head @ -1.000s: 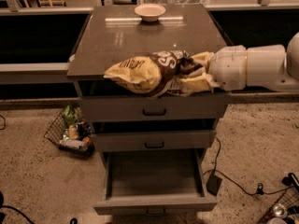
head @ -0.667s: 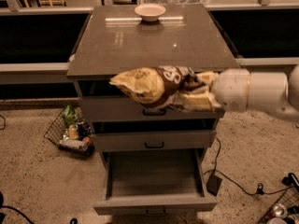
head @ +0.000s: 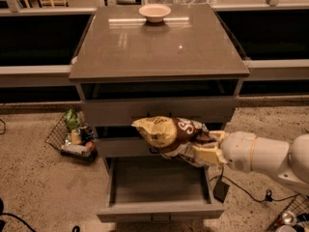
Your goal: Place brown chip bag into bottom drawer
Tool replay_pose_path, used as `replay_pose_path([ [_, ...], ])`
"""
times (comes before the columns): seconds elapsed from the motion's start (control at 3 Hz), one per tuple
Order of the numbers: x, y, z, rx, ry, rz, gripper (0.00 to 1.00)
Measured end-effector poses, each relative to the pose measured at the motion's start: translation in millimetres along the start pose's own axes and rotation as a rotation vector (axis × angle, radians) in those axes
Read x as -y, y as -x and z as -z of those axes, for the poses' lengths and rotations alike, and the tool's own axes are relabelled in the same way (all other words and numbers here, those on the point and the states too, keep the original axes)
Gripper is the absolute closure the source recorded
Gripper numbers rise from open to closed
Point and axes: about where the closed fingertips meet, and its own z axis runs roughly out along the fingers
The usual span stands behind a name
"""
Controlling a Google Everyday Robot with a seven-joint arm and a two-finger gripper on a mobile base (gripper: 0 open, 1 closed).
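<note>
Progress stands at about the halfway mark, by my reading: the brown chip bag (head: 166,132) rests on no surface and hangs in the air in front of the grey cabinet (head: 159,47), level with the middle drawer (head: 120,148) and above the rear part of the bottom drawer (head: 159,210); the gripper (head: 200,150), reaching in from the right on its white arm (head: 256,153), is clamped on the bag's dark right end, its tan fingers (head: 208,154) pressed into the foil; the bag's tan-yellow end juts out to the left, free of any support. The bottom drawer is pulled out with its floor bare in view, so the opening is done; what is left, as I judge it, is to bring the bag down and a little forward until it lies within the drawer walls, let it go, and draw the arm clear; the task sentence asks for no closing. Lettering on the bag is large and white; only a curved letter like an S can be made out near the fold, and no brand name is readable; the pale bowl (head: 154,12) at the back of the cabinet top shows no marking.
</note>
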Motion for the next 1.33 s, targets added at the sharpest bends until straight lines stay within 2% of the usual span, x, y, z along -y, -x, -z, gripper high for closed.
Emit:
replay_pose_path([
  [0.67, -10, -15, -9, -0.014, 0.015, -0.032, 1.00],
  [1.0, -16, -69, -36, -0.057, 0.025, -0.146, 1.00],
  [1.33, -18, -151, -74, -0.106, 0.011, -0.320, 1.00],
])
